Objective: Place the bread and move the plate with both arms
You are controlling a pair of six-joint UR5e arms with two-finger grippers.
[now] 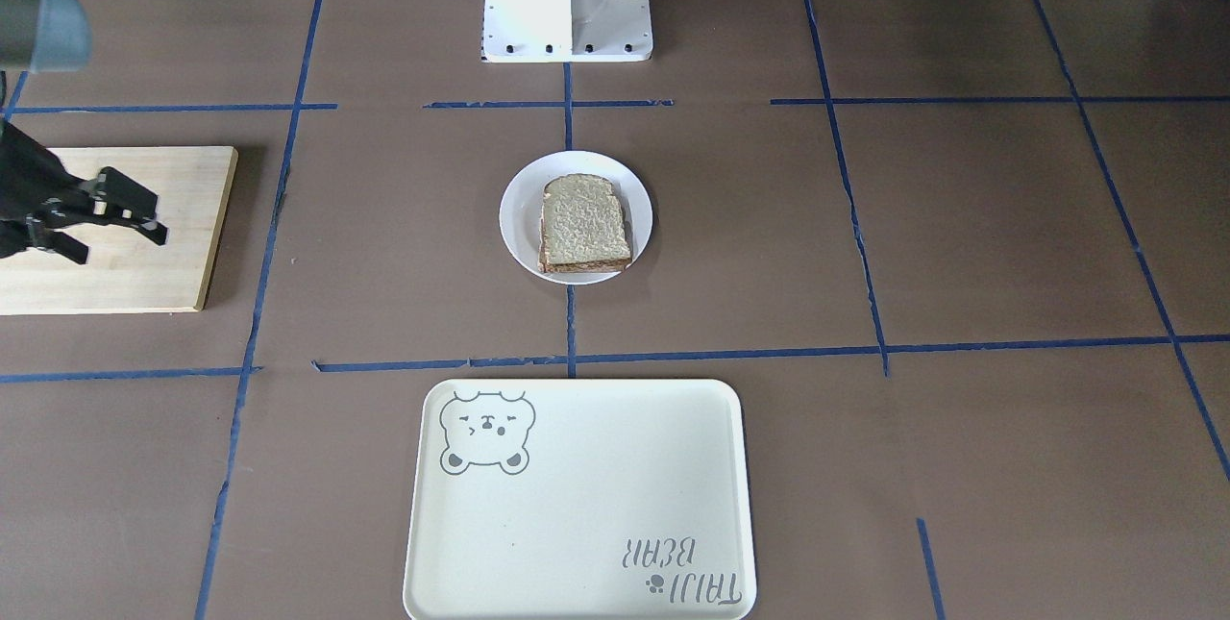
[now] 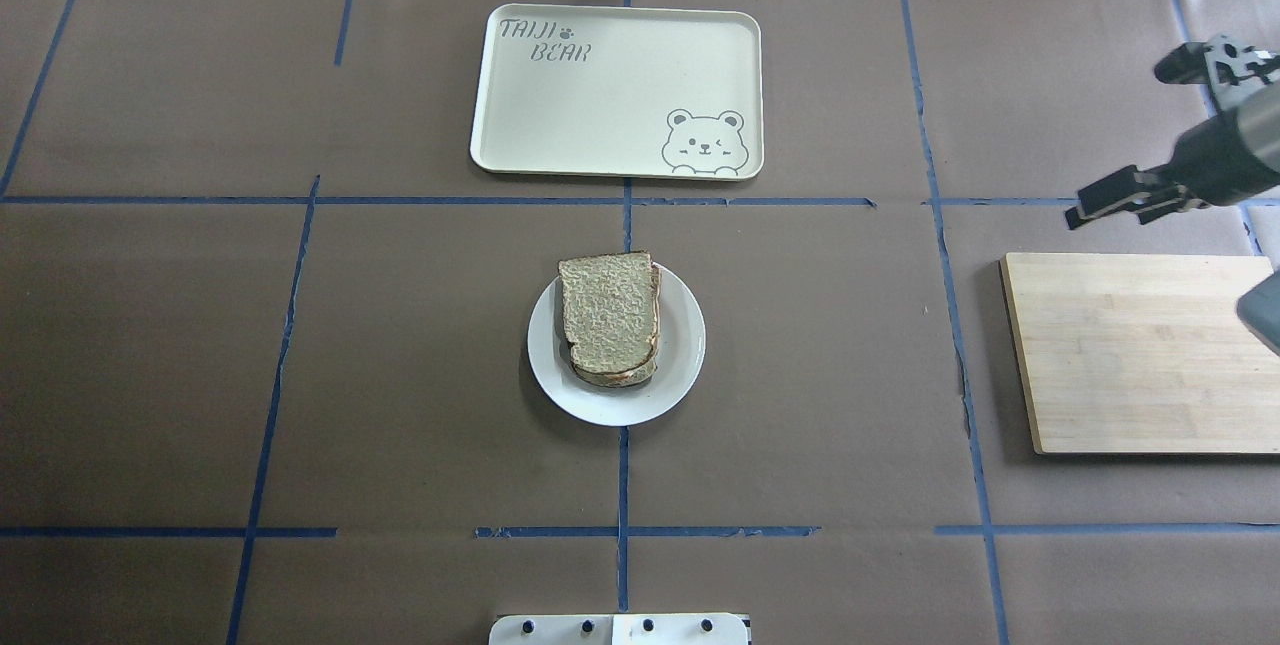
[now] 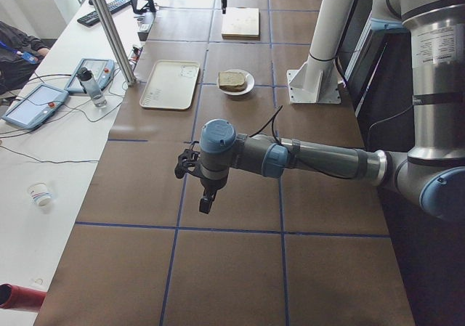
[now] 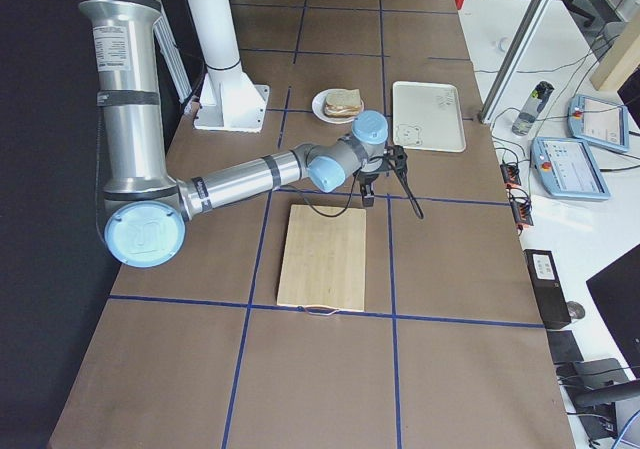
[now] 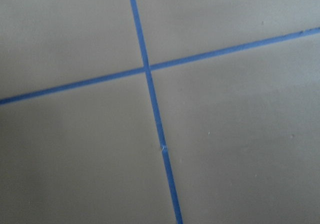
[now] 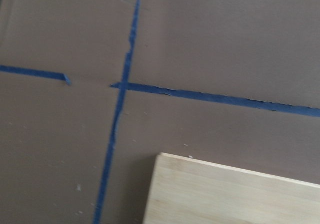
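- At the table's right end, right gripper [image 1: 123,247] hangs spread wide by the wooden board [image 1: 144,284].
- Far left, left gripper [image 3: 195,184]: I cannot tell its claw's state.
- Centre table, plate [image 2: 685,355].
- On it, bread [image 2: 608,310], atop another slice.

Robotics lab: tape-gridded table [image 2: 150,375], teach pendants [image 4: 578,166] alongside.

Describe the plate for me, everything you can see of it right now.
The plate is small, round and plain white, smooth-looking, perhaps ceramic or plastic. It lies flat on the brown table, centred on a blue tape line, between the robot base and the bear tray. The bread rests on it, apparently stacked on a second slice, leaving bare rim showing. Nothing else touches it.
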